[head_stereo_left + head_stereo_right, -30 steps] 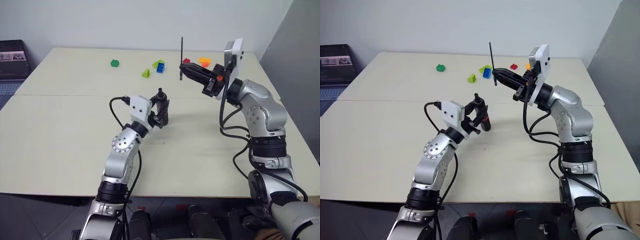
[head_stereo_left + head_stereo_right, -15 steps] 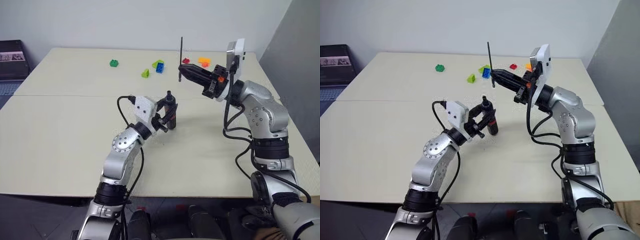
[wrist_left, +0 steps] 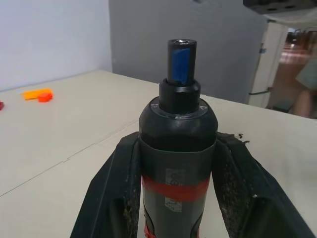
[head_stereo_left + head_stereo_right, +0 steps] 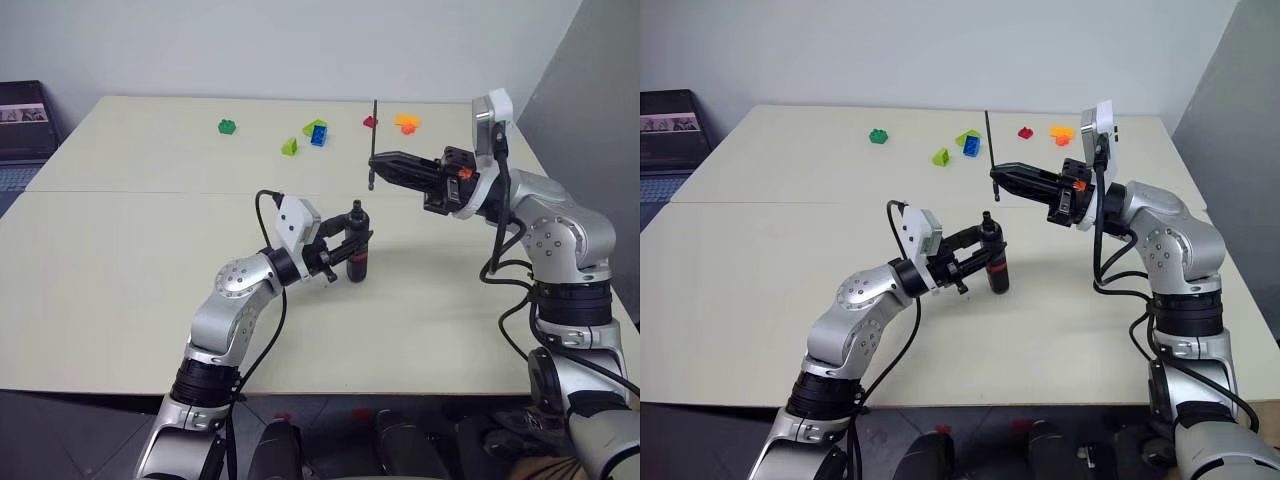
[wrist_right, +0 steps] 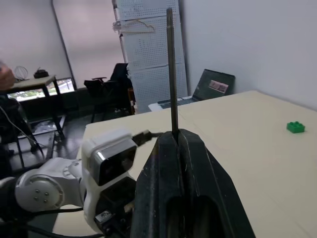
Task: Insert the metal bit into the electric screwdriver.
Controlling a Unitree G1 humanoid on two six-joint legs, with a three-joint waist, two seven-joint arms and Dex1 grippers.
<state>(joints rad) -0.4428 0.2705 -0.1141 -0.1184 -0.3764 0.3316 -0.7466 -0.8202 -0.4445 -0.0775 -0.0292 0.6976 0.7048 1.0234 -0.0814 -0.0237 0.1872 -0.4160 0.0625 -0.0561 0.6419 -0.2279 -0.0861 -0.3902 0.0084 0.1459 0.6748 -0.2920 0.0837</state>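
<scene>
Electric screwdriver (image 4: 358,251) was clamped upright between left gripper (image 4: 350,243) fingers, base above table (image 4: 120,260). Metal bit (image 4: 373,143) was pinched vertically at right gripper (image 4: 378,161) fingertips, held above and just beyond screwdriver nose, apart.

You see the right end effector (image 5: 177,141) closed on the metal bit (image 5: 171,69), which stands upright. A green brick (image 5: 296,127) lies on the counter (image 5: 267,148).

electric screwdriver (image 3: 177,163) base cut off, distant bricks (image 4: 317,132) tiny
</scene>
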